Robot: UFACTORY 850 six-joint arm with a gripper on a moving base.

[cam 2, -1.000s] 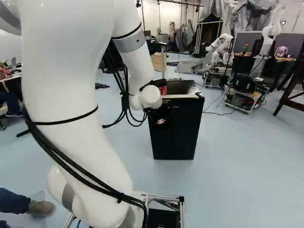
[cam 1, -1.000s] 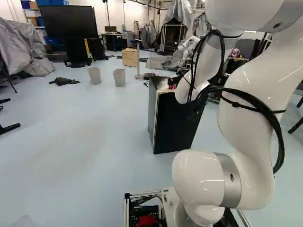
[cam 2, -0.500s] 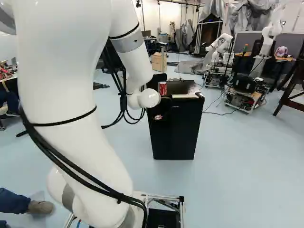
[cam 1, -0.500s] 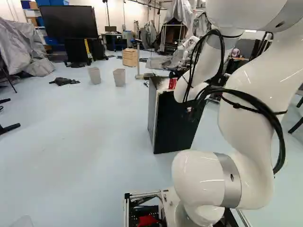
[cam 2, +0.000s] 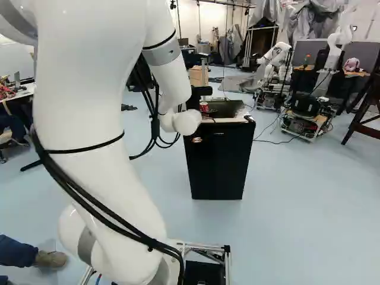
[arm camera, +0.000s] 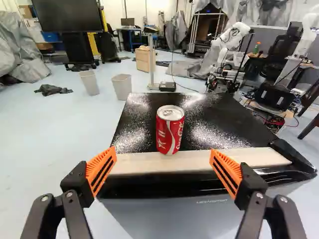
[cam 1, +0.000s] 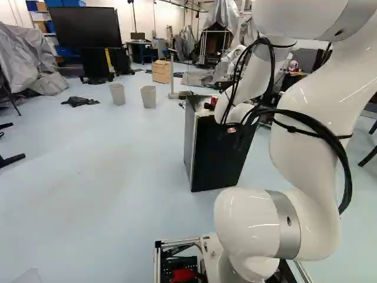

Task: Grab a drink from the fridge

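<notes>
the arm (cam 1: 312, 124) has shifted slightly against its own lowest joint during the last half second: its wrist end now sits a little higher at the front of the fridge (arm camera: 209, 117). the base has not moved; the fridge keeps its place in both base views. in the right base view, the lower part of the can (arm camera: 170, 130) is now hidden near the wrist, where the whole can showed half a second ago. the task's thing, the red can, stands upright on top of the fridge, near the front edge and beside the pale strip (arm camera: 229, 156). no shift of the can against the fridge is evident. the end effector (arm camera: 164, 152) is released: its fingers stand wide apart, the orange pads (arm camera: 101, 171) face each other, and neither touches the can, which lies ahead and roughly in line with the gap. function of the shift: it appears to be an alignment step prior to the grasp, which remains to be done. next operation, as judged: set the height to clear the strip, advance until the pads flank the can, then close. caution: a low advance could strike the front edge; an off-centre advance could push or topple the can.
</notes>
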